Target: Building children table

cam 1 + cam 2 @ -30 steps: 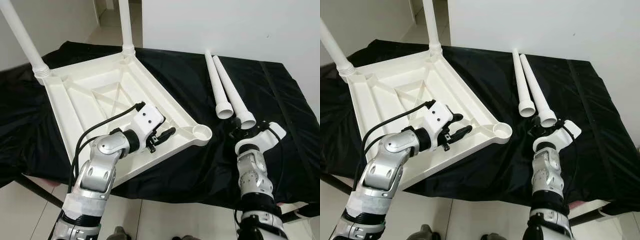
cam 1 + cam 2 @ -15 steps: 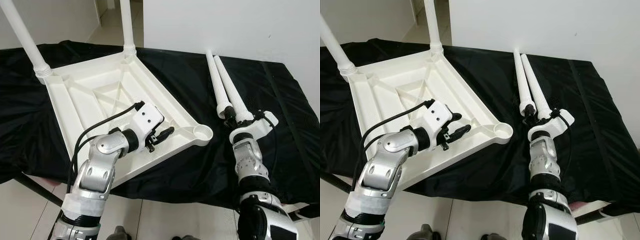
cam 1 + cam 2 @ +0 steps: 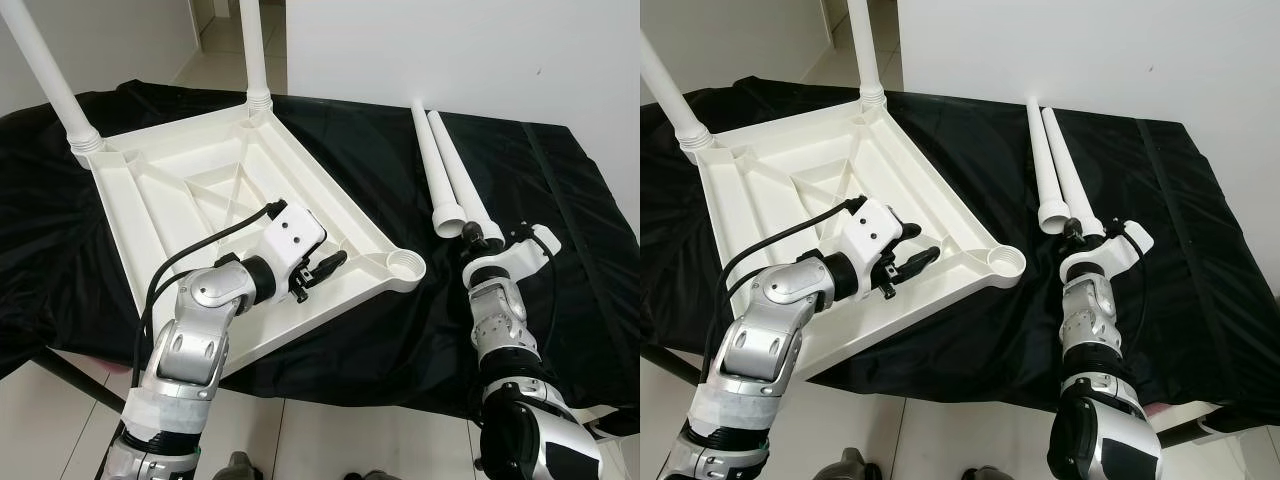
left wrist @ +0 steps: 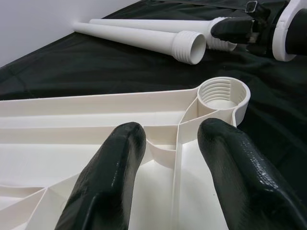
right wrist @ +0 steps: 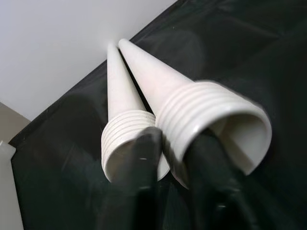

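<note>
The white table top [image 3: 170, 200] lies upside down on a black cloth, with two legs [image 3: 45, 75] [image 3: 252, 50] screwed into its far corners. Its near right corner has an empty threaded socket [image 3: 405, 265] [image 4: 224, 92]. My left gripper [image 3: 325, 268] [image 4: 172, 129] hangs open just above the top's ribs, short of that socket. Two loose legs [image 3: 432, 165] [image 3: 455, 165] lie side by side on the right. My right gripper [image 3: 470, 232] [image 5: 175, 136] is open at the threaded end of the right-hand leg [image 5: 201, 110], its fingers either side of the rim's lower edge.
The black cloth [image 3: 560, 200] covers the whole table, whose front edge runs just before my arms. A white wall stands behind. Tiled floor [image 3: 330, 440] shows below the front edge. Bare cloth lies right of the loose legs.
My right gripper has moved forward from short of the loose legs up to their threaded ends. The left gripper has stayed over the table top.
</note>
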Motion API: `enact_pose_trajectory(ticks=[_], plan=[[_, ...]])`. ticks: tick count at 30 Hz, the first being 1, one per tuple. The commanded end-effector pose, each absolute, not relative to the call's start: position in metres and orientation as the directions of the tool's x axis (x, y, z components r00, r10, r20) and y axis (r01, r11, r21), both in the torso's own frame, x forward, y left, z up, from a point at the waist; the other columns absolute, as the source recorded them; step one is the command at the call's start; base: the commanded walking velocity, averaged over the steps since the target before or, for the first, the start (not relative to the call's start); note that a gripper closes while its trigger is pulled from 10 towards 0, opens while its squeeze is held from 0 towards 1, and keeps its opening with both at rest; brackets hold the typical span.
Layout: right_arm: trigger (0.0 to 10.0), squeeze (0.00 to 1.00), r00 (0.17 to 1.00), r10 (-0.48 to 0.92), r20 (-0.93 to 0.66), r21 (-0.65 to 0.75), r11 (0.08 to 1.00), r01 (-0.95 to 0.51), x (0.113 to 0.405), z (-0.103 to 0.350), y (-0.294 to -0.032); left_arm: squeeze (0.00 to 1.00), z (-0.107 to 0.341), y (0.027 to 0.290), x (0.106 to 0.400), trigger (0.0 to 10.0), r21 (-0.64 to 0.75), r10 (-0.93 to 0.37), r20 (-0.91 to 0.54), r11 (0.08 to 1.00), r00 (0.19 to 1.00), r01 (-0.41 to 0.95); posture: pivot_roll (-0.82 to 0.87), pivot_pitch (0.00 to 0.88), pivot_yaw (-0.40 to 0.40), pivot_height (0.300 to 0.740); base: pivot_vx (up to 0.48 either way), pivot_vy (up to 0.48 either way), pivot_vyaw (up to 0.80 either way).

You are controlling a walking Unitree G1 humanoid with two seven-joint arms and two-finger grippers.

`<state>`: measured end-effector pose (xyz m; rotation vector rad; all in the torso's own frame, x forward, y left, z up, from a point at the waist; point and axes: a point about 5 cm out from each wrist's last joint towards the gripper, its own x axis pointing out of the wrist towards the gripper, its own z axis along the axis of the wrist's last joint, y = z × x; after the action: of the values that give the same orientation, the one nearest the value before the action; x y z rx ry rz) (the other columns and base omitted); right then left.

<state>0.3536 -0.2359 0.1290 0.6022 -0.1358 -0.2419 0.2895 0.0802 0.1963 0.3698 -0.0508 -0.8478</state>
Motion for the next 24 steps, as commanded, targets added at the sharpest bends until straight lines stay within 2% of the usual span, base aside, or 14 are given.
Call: enact_pose_trajectory(ticks=[1, 8, 9, 13, 14, 15, 17, 20, 22, 24], plan=[[0.0, 0.00, 0.957, -0.286, 0.048, 0.580, 0.788, 0.207, 0.351, 0.124, -0.239, 0.00, 0.196, 0.088, 0.293, 10.0, 0.347, -0.634, -0.061, 0.710, 0.771, 0.612, 0.14, 0.068, -0.026, 0.740, 0.000, 0.000, 0.00], [0.0, 0.00, 0.956, -0.290, 0.050, 0.549, 0.808, 0.216, 0.349, 0.119, -0.237, 0.00, 0.196, 0.086, 0.294, 10.0, 0.371, -0.628, -0.055, 0.709, 0.776, 0.600, 0.13, 0.068, -0.025, 0.740, 0.000, 0.000, 0.00], [4.6, 0.00, 0.954, -0.294, 0.063, 0.535, 0.817, 0.216, 0.348, 0.119, -0.237, 0.00, 0.197, 0.086, 0.294, 10.0, 0.374, -0.627, -0.053, 0.710, 0.778, 0.597, 0.13, 0.067, -0.025, 0.740, 0.000, 0.000, 0.00], [4.6, 0.00, 0.949, -0.298, 0.100, 0.497, 0.842, 0.211, 0.347, 0.124, -0.235, 0.00, 0.197, 0.086, 0.294, 10.0, 0.373, -0.626, -0.050, 0.711, 0.778, 0.596, 0.13, 0.067, -0.025, 0.740, 0.000, 0.000, 0.00], [10.0, 0.00, 0.942, -0.276, 0.192, 0.404, 0.897, 0.180, 0.346, 0.136, -0.230, 0.00, 0.197, 0.086, 0.294, 10.0, 0.362, -0.632, -0.052, 0.710, 0.773, 0.604, 0.13, 0.067, -0.024, 0.740, 0.000, 0.000, 0.00], [10.0, 0.00, 0.942, -0.276, 0.192, 0.404, 0.897, 0.180, 0.346, 0.136, -0.230, 0.00, 0.197, 0.086, 0.294, 10.0, 0.362, -0.632, -0.052, 0.710, 0.773, 0.604, 0.13, 0.067, -0.024, 0.740, 0.000, 0.000, 0.00], [10.0, 0.00, 0.922, -0.240, 0.304, 0.288, 0.946, 0.151, 0.345, 0.154, -0.221, 0.00, 0.197, 0.087, 0.295, 10.0, 0.346, -0.633, -0.048, 0.715, 0.773, 0.608, 0.13, 0.063, -0.020, 0.740, 0.000, 0.000, 0.00], [10.0, 0.00, 0.911, -0.220, 0.350, 0.237, 0.961, 0.142, 0.344, 0.162, -0.217, 0.00, 0.198, 0.087, 0.296, 10.0, 0.334, -0.638, -0.043, 0.716, 0.769, 0.613, 0.13, 0.063, -0.020, 0.740, 0.000, 0.000, 0.00], [10.0, 0.00, 0.884, -0.154, 0.442, 0.127, 0.986, 0.108, 0.344, 0.179, -0.205, 0.00, 0.202, 0.089, 0.300, 10.0, 0.289, -0.660, -0.039, 0.711, 0.750, 0.641, 0.13, 0.060, -0.022, 0.740, 0.000, 0.000, 0.00], [10.0, 0.00, 0.870, -0.120, 0.478, 0.087, 0.992, 0.088, 0.344, 0.186, -0.199, 0.00, 0.205, 0.090, 0.302, 10.0, 0.272, -0.674, -0.032, 0.704, 0.738, 0.656, 0.13, 0.058, -0.022, 0.740, 0.000, 0.000, 0.00]])
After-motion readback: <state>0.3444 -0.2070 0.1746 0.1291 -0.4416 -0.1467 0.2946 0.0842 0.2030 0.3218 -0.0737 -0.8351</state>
